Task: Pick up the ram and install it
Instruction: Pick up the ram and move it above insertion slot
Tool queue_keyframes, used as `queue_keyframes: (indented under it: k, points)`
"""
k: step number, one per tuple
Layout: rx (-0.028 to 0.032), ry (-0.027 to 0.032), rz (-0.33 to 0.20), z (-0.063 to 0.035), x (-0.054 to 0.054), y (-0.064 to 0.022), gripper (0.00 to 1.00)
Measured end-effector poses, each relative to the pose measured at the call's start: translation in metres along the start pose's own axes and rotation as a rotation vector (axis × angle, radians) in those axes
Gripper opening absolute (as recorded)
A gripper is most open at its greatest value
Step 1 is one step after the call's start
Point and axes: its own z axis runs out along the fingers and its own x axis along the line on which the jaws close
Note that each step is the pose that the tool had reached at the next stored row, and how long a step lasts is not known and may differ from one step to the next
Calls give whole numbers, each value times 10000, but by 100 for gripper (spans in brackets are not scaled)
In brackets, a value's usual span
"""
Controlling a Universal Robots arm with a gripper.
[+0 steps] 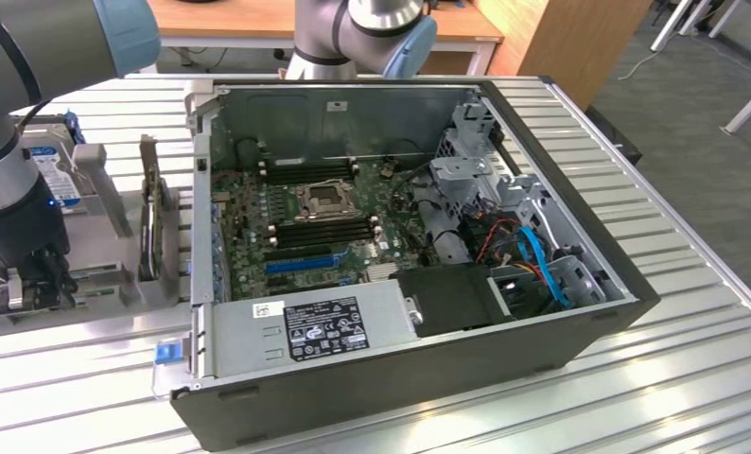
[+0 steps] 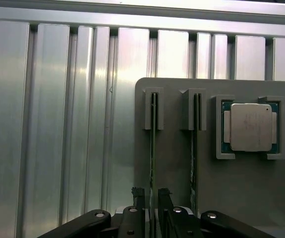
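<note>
— Over on the exterior view's left, beside the open PC case, the arm's pincer is down at the grey parts holder. Which step would you call this?

— Pickup, not install, I'd say. The wrist view has the pincer partway open, one tip on each side of the ram. The ram stands on edge in its slot in the parts holder. I see a sliver of gap, so my guess is nothing's gripped yet.

— What does the grab need?

— Imo a square squeeze on the flat faces, then a straight lift so the stick doesn't bind in its slot. The memory slots on the motherboard look empty.

— Counts?

— Two sticks on edge: the ram being straddled, and a second stick just beside it. One processor chip in its own pocket near them. One case and one holder, all on the ribbed metal worktop.
</note>
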Motion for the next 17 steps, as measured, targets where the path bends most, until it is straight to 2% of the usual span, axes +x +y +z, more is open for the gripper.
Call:
queue_keyframes:
  k: [13,15,16,17]
  points:
    - [-1,1,-1,-1,0,1,25]
    - [-1,0,0,0,0,2,24]
    - [0,-3,0,0,-1,3,17]
    - [-1,0,0,0,0,3,17]
